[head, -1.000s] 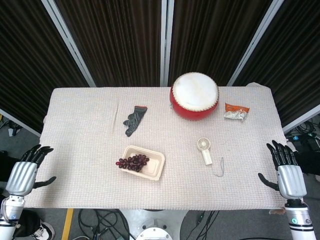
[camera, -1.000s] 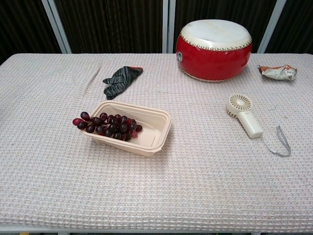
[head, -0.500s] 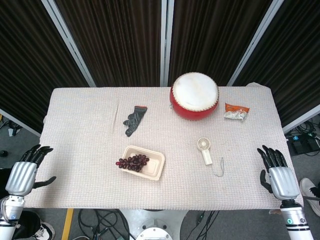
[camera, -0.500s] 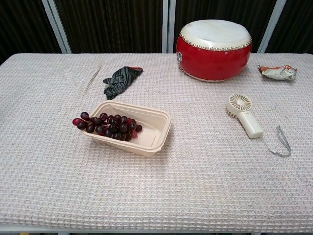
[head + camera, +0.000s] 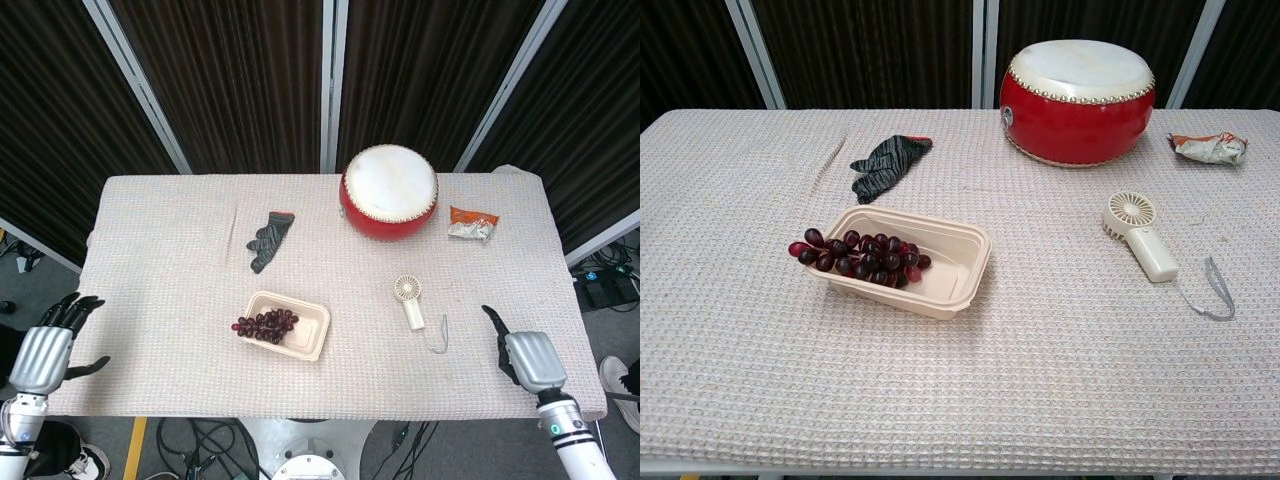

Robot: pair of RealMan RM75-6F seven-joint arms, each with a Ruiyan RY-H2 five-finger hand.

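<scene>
My left hand (image 5: 45,352) hangs off the table's front left corner with its fingers spread and nothing in it. At the front right corner my right hand (image 5: 525,358) is over the cloth, holding nothing; one dark finger points up and left and the others are mostly hidden behind the silver back. Nearest to the right hand is a small white hand-held fan (image 5: 410,301) (image 5: 1141,237) with a grey strap (image 5: 438,338). A beige tray (image 5: 312,336) (image 5: 962,272) left of centre holds dark red grapes (image 5: 266,324) (image 5: 860,255). Neither hand shows in the chest view.
A red drum (image 5: 389,192) (image 5: 1078,88) with a white skin stands at the back, right of centre. A crumpled orange and silver wrapper (image 5: 472,223) (image 5: 1208,147) lies at the back right. A striped dark glove (image 5: 270,239) (image 5: 886,163) lies behind the tray.
My right hand has moved left from beyond the table's right edge to over its front right corner, and its fingers show less. The left hand has barely moved.
</scene>
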